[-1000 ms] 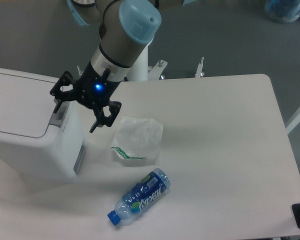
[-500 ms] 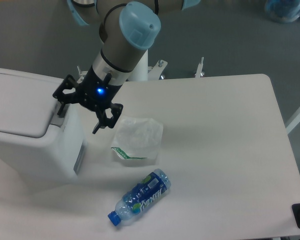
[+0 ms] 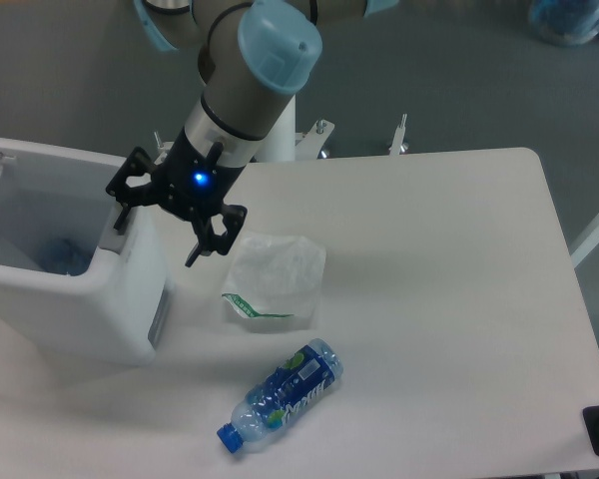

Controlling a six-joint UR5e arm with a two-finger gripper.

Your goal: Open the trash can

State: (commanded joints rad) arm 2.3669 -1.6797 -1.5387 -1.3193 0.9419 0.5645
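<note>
Camera shows white trash can [image 3: 75, 299] lid up, end effector [image 3: 160, 225] spread.

Single fixed cam, high front view angled down over table [image 3: 459, 299], mid range, facing arm base.

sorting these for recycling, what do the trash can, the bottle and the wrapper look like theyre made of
Trash can: likely rigid plastic, smooth white walls, rounded corners, grey side panel.
Bottle: clear thin plastic, see-through ribbed body, blue label and cap.
Wrapper: probably thin plastic film, whitish, crinkled; could be paper.
</note>
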